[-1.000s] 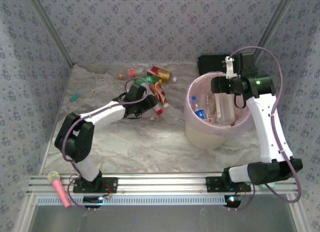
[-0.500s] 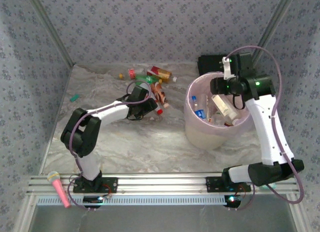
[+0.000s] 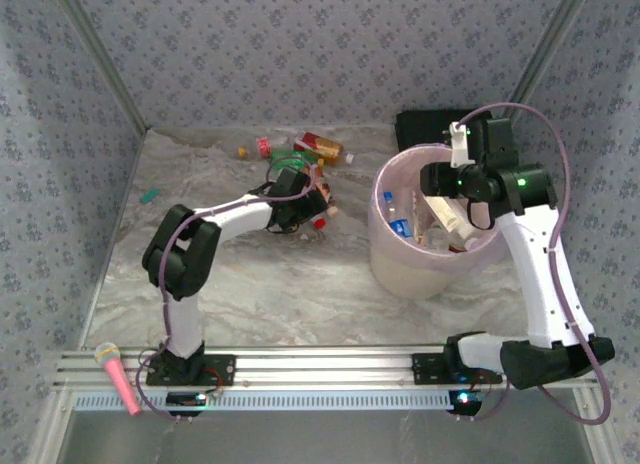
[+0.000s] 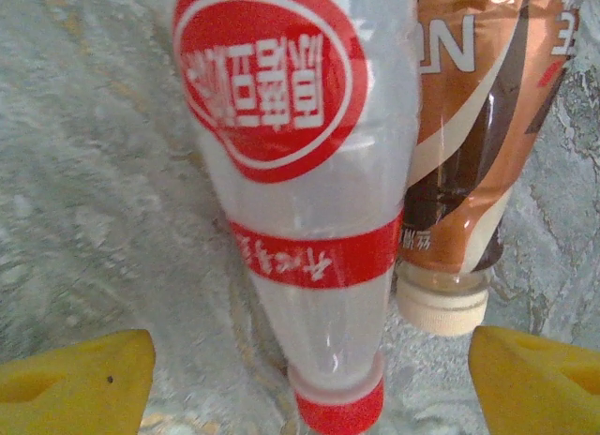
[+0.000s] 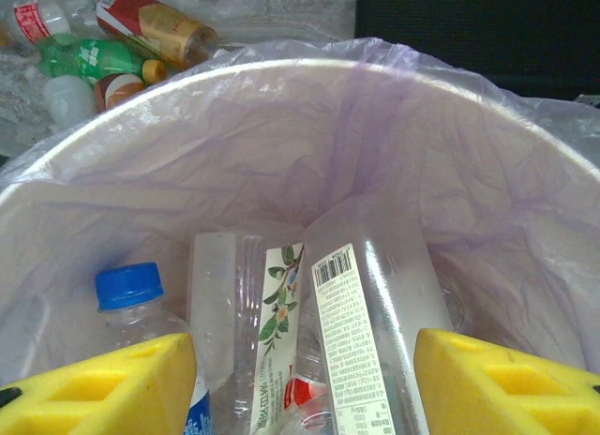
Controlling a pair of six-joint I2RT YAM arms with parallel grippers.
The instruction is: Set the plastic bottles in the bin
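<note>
In the overhead view the left gripper (image 3: 310, 206) sits at the lower edge of a loose pile of small plastic bottles (image 3: 300, 156) in the upper middle of the frame, on the grey marbled tabletop (image 3: 300, 284); its wrist view shows the yellow fingertips (image 4: 75, 379) in the two bottom corners, spread wide and gripping nothing; between them lie a clear plastic bottle with a round red label and a red cap (image 4: 300, 201), cap toward the bottom edge, and just beside it on the right a brown-labelled bottle with a cream cap (image 4: 469, 126). The large round cream bin lined with a pink bag (image 3: 400, 269) stands right of centre, well apart from the pile; the right gripper (image 3: 442, 196) hangs over its opening; in the right wrist view its own yellow pads (image 5: 94, 388) are likewise wide apart with nothing held; inside the bin lie a blue-capped clear bottle (image 5: 127, 287) behind the left pad and, between the pads, a clear bottle with a white barcode label (image 5: 361, 332) leaning against the bag. A black rectangular case (image 3: 425, 127) sits behind the bin; a pink microphone (image 3: 118, 377) lies at the lower left by the rail.
</note>
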